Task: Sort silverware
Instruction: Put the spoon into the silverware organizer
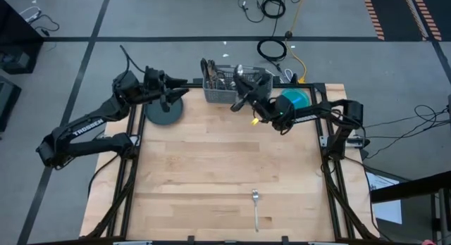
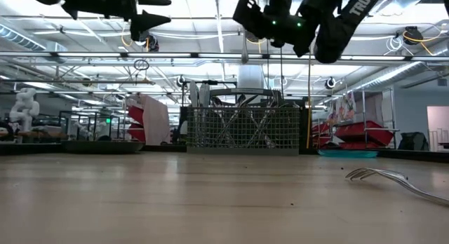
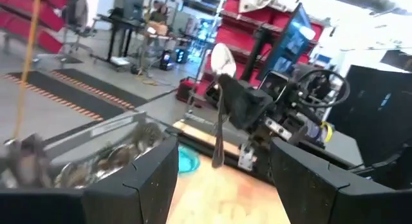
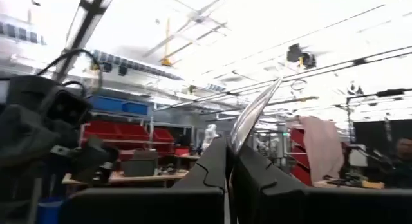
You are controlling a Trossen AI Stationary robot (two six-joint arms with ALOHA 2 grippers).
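Observation:
My right gripper (image 1: 243, 90) hangs over the right part of the grey wire-mesh caddy (image 1: 224, 91) at the table's far edge, shut on a shiny spoon (image 3: 222, 60). More silverware stands in the caddy (image 3: 96, 161). A single fork (image 1: 256, 206) lies flat on the wood near the front edge. My left gripper (image 1: 184, 86) stands open and level above the far rim of the dark round plate (image 1: 165, 112), pointing at the caddy with nothing between its fingers. My right gripper pinches the spoon between its two shut fingers (image 3: 239, 105), on the handle a little below the bowl. The spoon stands about upright with its bowl up. The long handle (image 3: 218, 143) hangs free below the fingers, clear of the caddy and the table.
A teal dish (image 1: 296, 98) sits at the far right corner, under the right arm. The caddy (image 2: 242, 128) stands between the dark plate and the dish. The wide wooden middle of the table (image 1: 211, 167) holds only the fork (image 2: 382, 177).

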